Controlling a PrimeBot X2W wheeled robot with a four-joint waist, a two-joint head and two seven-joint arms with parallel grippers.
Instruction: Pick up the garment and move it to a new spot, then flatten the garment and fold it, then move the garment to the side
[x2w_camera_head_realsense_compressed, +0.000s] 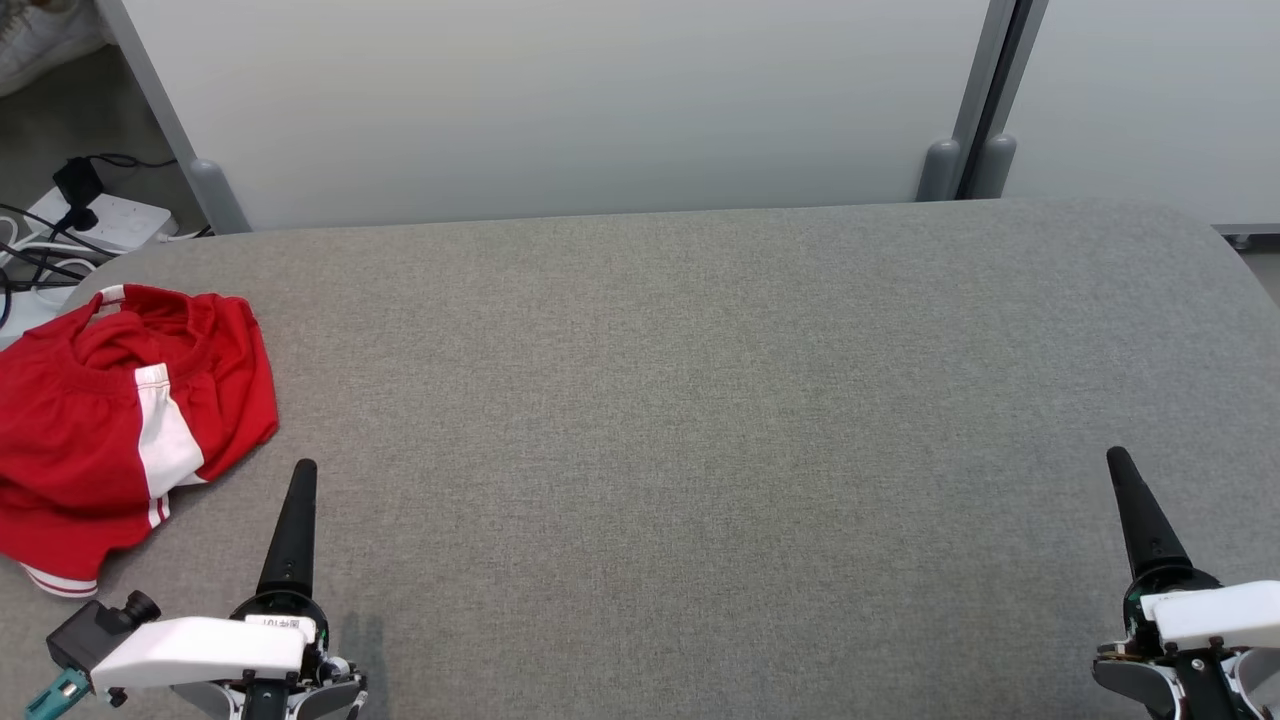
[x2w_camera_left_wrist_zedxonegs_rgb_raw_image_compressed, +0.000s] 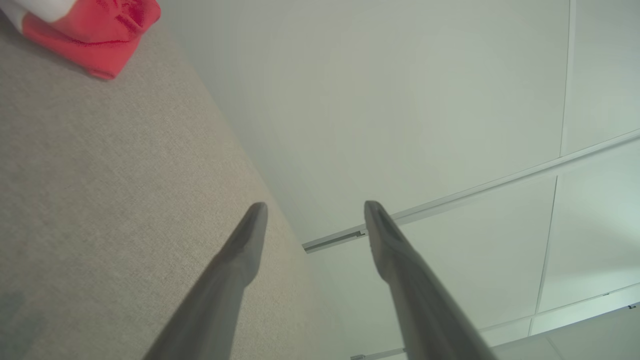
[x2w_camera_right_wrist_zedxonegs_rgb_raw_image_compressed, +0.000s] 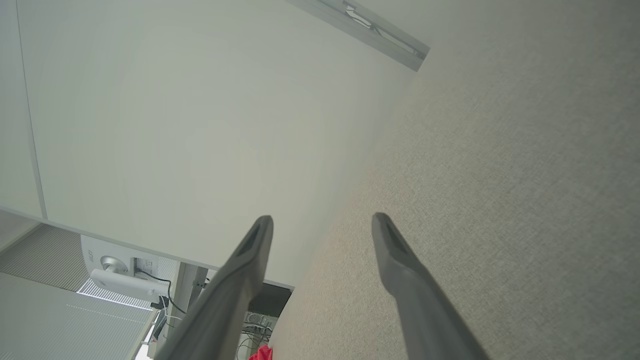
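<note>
Open surface (x2w_camera_head_realsense_compressed: 700, 420) ahead of & btwn both finger pairs; red garment (x2w_camera_head_realsense_compressed: 110, 420) bunched just left of L fingers (x2w_camera_head_realsense_compressed: 295, 530); wall (x2w_camera_head_realsense_compressed: 560, 100) beyond.

Left gripper (x2w_camera_left_wrist_zedxonegs_rgb_raw_image_compressed: 315, 206) over table's (x2w_camera_head_realsense_compressed: 640, 420) near-left part, fingers spread wide, empty. Right gripper (x2w_camera_right_wrist_zedxonegs_rgb_raw_image_compressed: 322, 217) over near-right part, likewise spread, empty. Both point toward far edge.

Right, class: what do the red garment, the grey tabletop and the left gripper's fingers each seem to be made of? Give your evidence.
Red garment: soft matte knit, probably jersey; it crumples in loose folds.
Grey tabletop: seemingly a woven fabric covering; fine speckled texture, no shine.
Left gripper's fingers: likely dark matte plastic or rubber; smooth, moulded taper.
</note>
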